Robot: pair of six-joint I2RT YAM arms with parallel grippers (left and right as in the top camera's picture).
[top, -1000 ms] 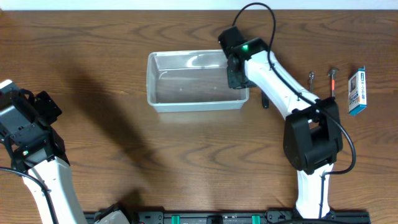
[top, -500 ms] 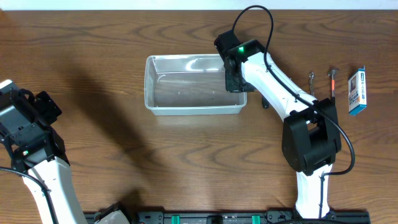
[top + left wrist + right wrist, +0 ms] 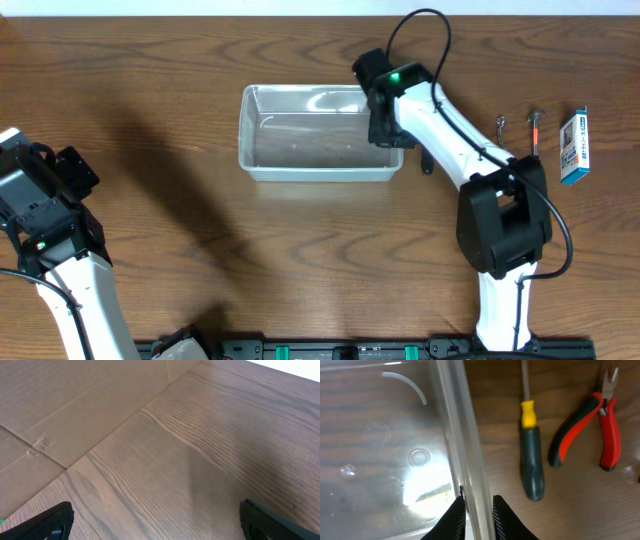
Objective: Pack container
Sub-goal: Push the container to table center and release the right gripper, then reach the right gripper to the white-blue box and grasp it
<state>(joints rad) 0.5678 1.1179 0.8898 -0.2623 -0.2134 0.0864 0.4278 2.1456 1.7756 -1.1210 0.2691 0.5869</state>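
Observation:
The container [image 3: 300, 92] is a clear rectangular bin with nothing in it, standing at the table's far middle. My right gripper [image 3: 386, 130] is shut on its right-hand rim. In the right wrist view the two fingers [image 3: 478, 506] pinch the clear wall [image 3: 454, 420], one inside and one outside. A screwdriver with a yellow and dark green handle [image 3: 531, 462] and red-and-black pliers [image 3: 590, 422] lie on the wood just outside that wall. My left gripper [image 3: 155, 520] is open and holds nothing, above bare wood at the table's left, far from the bin.
A small blue-and-white box [image 3: 573, 146] lies at the far right. Pliers [image 3: 534, 130] and another small metal tool [image 3: 500, 127] lie to its left. The screwdriver's dark handle [image 3: 425, 163] shows under the right arm. Cardboard [image 3: 75, 405] borders the table in the left wrist view.
The container slid a little left and nearer, then back right, with my right gripper on its rim. The left arm has not moved.

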